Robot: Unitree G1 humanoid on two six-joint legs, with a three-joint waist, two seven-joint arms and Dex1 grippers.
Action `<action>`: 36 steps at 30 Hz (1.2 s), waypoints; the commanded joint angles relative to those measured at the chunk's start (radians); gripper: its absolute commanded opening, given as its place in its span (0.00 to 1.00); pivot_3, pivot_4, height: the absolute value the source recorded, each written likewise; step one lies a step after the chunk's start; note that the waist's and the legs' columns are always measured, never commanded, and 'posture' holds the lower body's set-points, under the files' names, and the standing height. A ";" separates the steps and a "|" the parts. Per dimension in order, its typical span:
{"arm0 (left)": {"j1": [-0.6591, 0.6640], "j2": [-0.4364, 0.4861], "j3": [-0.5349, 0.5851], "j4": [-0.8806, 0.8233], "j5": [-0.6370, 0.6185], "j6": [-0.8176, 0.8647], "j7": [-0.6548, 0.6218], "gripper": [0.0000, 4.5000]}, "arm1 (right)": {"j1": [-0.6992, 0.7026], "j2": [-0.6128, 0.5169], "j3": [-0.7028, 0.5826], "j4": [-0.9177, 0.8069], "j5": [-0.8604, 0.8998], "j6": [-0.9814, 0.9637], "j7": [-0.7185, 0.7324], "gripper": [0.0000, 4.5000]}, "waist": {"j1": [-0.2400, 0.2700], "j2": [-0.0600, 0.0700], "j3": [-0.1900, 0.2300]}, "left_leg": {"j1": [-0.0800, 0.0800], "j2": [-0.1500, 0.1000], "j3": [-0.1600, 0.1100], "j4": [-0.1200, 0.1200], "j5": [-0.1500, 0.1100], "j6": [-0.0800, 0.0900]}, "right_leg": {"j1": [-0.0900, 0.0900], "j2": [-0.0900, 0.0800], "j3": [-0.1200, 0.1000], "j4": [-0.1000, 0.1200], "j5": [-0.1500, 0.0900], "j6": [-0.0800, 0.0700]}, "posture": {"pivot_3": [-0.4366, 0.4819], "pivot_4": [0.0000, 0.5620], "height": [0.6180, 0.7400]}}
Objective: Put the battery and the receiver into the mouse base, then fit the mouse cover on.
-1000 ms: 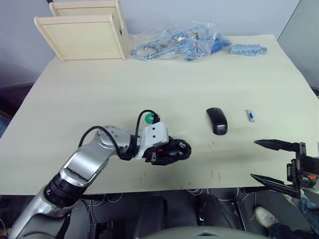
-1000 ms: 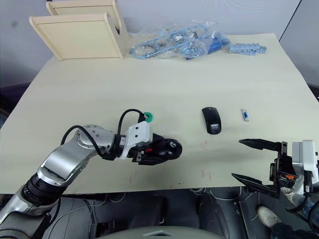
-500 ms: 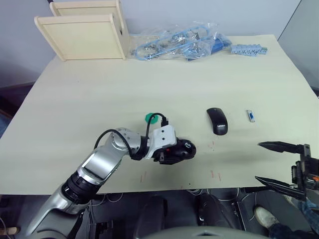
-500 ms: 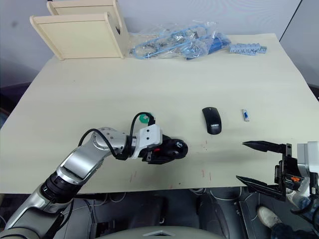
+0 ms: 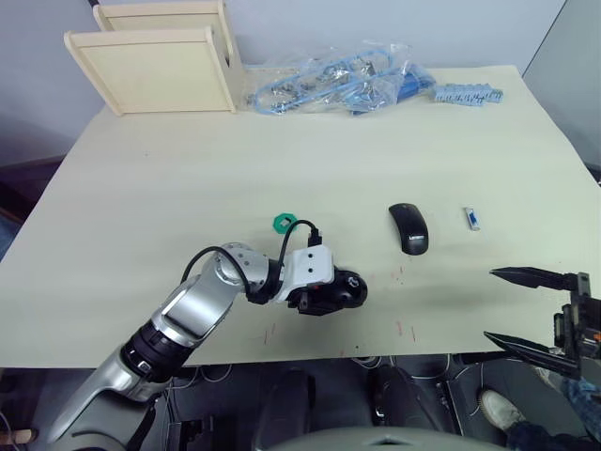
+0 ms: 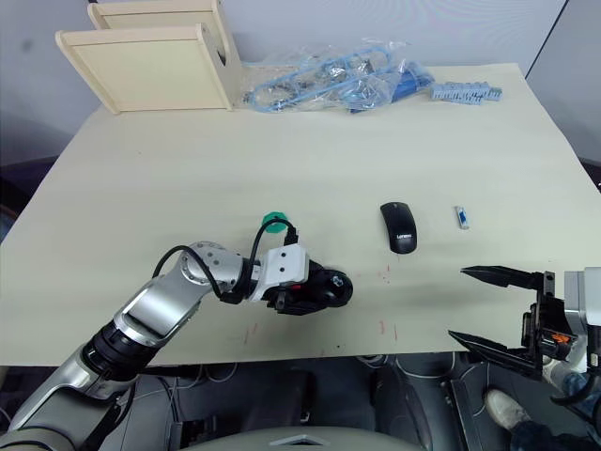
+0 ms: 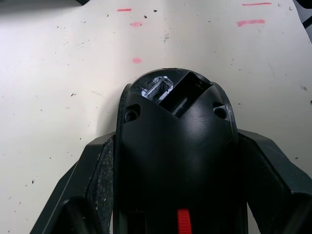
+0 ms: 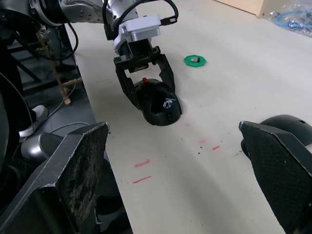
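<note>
Head views: left gripper (image 5: 331, 294) is clamped on the mouse base (image 5: 340, 291) near the front edge of the table (image 5: 141, 197), with the green disc (image 5: 282, 223) just behind the wrist. Mouse cover (image 5: 408, 228) lies apart to the right; battery (image 5: 472, 219) lies beyond it, nearer the right edge. Right gripper (image 5: 526, 310) hangs off the front right corner with fingers spread wide and nothing between them.

Left wrist view: both fingers (image 7: 95, 170) press against the flanks of the mouse base, whose open compartment and a red tab face the camera; the compartment appears unfilled, though part of it is hidden.

Right wrist view: spread fingertips (image 8: 83, 170) frame the scene; the left gripper pinches the base from both sides, the disc behind it, the cover's edge at the side.

Assessment: loading has not begun. The base should be kept flat with its compartment facing up and the grip steady, so the right gripper can fetch the battery. That stick is slim and lies flat, so a low, centred pinch across its width is advisable.
</note>
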 commanded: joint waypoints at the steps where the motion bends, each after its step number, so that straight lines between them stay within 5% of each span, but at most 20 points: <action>1: 0.018 0.004 -0.005 0.002 0.015 -0.003 -0.008 0.65 | 0.003 0.008 -0.034 -0.035 0.019 0.011 -0.034 1.00 | 0.000 0.000 0.000 | 0.000 0.000 0.000 0.000 0.000 0.000 | 0.000 0.000 0.000 0.000 0.000 0.000 | 0.48 0.27 1.00; 17: 0.024 -0.008 0.003 -0.001 0.013 0.008 0.003 0.65 | -0.230 -0.031 0.133 -0.047 -0.168 0.461 -0.668 1.00 | 0.000 0.001 -0.001 | 0.000 0.000 0.000 0.000 0.000 0.000 | 0.000 0.000 0.000 0.000 0.000 0.000 | 0.48 0.27 1.00; 24: 0.029 -0.023 0.007 0.004 0.018 0.010 0.010 0.65 | -0.492 0.123 0.279 0.161 -0.275 0.532 -0.874 1.00 | 0.000 0.002 -0.002 | 0.000 0.000 0.000 0.000 0.000 0.000 | 0.000 0.000 0.001 0.000 0.000 0.000 | 0.48 0.27 1.00; 32: 0.038 -0.027 0.011 -0.006 0.023 0.019 0.013 0.65 | -0.611 0.236 0.347 0.318 -0.391 0.515 -0.992 1.00 | -0.002 0.005 -0.003 | 0.000 -0.001 0.000 0.000 0.000 0.000 | 0.000 0.000 0.000 0.000 0.000 0.000 | 0.48 0.27 1.00; 36: 0.044 -0.027 0.016 -0.015 0.021 0.027 0.016 0.65 | -0.638 0.281 0.354 0.348 -0.415 0.506 -1.012 0.72 | -0.002 0.005 -0.003 | 0.000 -0.001 0.001 0.000 0.000 0.000 | 0.000 0.000 0.001 0.000 0.000 0.000 | 0.48 0.27 1.00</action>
